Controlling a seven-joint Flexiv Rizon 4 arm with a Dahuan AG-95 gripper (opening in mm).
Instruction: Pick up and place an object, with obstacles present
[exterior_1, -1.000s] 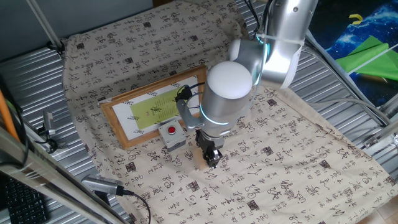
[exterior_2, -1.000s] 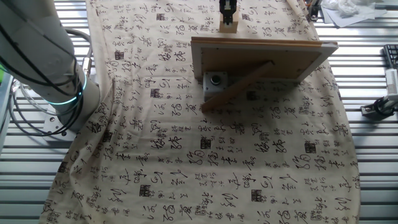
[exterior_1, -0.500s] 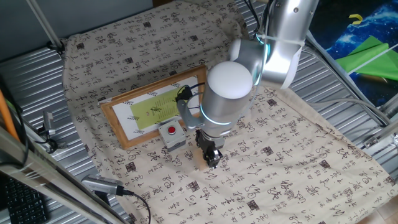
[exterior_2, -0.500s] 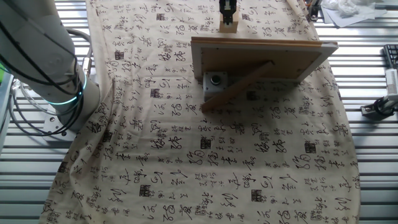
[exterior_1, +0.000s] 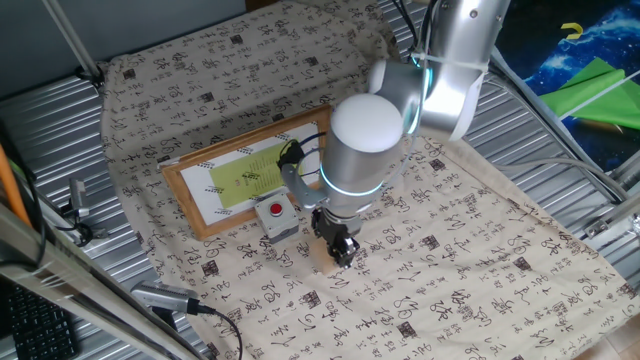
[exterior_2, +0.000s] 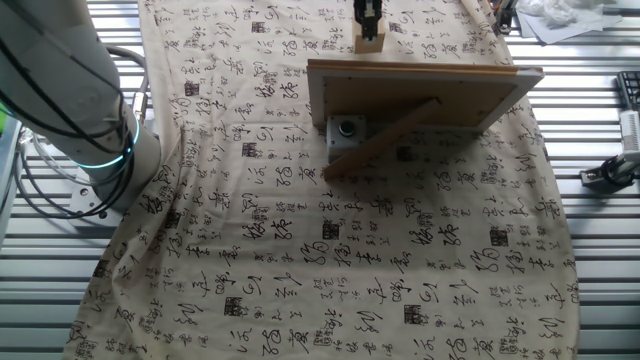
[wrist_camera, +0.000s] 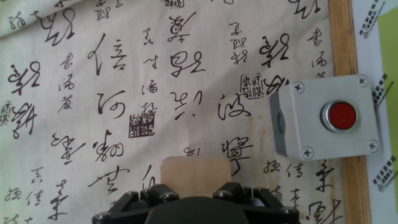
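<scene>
While the gripper (exterior_1: 340, 252) points down above the cloth, its dark fingers sit on either side of the light-tan wooden cube (exterior_1: 326, 256), which is held above the cloth-covered table; from the fixed views the fingers look closed against the cube's sides, though the contact itself is too small to make out for certain. From the hand view the cube (wrist_camera: 196, 169) shows as a plain tan block directly beyond the black gripper body (wrist_camera: 193, 209) at the bottom edge, its lower part hidden by that body, and the fingertips themselves cannot be seen there. In the other fixed view the gripper (exterior_2: 367, 18) stands upright over the cube (exterior_2: 368, 40) near the top of the picture, just beyond the far edge of the picture frame.

Just beside the cube, apart from it, stands the grey box (exterior_1: 277, 216) with its round red button (wrist_camera: 341, 116) facing up; the box (wrist_camera: 326, 118) lies against the wooden edge of the picture frame (exterior_1: 242, 172). That frame stands tilted on the cloth, with a white mat and a yellow-green print. From the other fixed view the frame (exterior_2: 420, 98) shows its plain wooden back with a prop strut crossing it, and another grey box (exterior_2: 346, 134) sits at its near left corner.

A cream cloth (exterior_1: 470, 260) printed with black calligraphy covers the table, and the silver robot arm (exterior_1: 400, 110) bends over the frame's right end
</scene>
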